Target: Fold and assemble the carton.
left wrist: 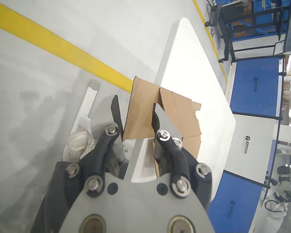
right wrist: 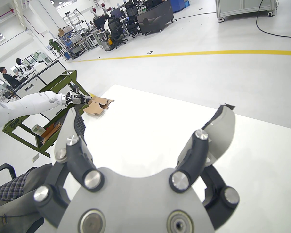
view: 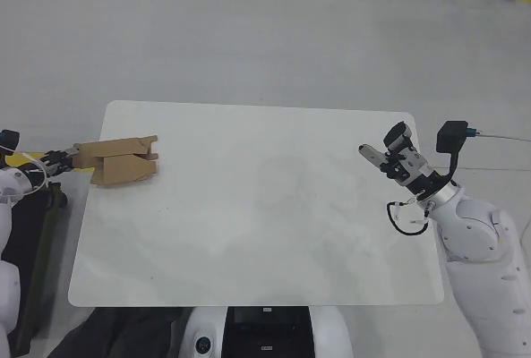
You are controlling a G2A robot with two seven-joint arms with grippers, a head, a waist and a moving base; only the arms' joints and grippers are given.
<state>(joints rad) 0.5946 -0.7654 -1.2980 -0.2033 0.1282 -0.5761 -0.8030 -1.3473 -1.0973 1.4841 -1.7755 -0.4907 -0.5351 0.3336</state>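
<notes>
Brown, flattened corrugated-cardboard carton [view: 122, 159] [left wrist: 140, 107] [right wrist: 97, 105] at the far-left corner of the white, round-cornered surface [view: 265, 224] [left wrist: 191, 73] [right wrist: 140, 103]. Overhung the left edge at its outer end and sat near the far edge. Whether resting on the top or lifted just off it, could not tell. Just beside the left edge, lower down, an olive-green metal rack [right wrist: 63, 81].

Ran lengthwise left to right, roughly parallel to the far edge, with the notched flap ends pointing toward the surface's middle and the narrower end pointing out past the left edge. Partly folded, one panel angled up against another.

At that outer end the left pincer [view: 64, 161] [left wrist: 135, 105] [right wrist: 83, 99], still partly open, closing on a cardboard panel with a black finger [left wrist: 116, 115] on each side, in line with the carton's length.

Well apart, across the whole width of white top: the right pincer [view: 381, 143] [right wrist: 150, 110], by the right edge, released, spread wide, grasping nothing, and aimed toward the carton.
</notes>
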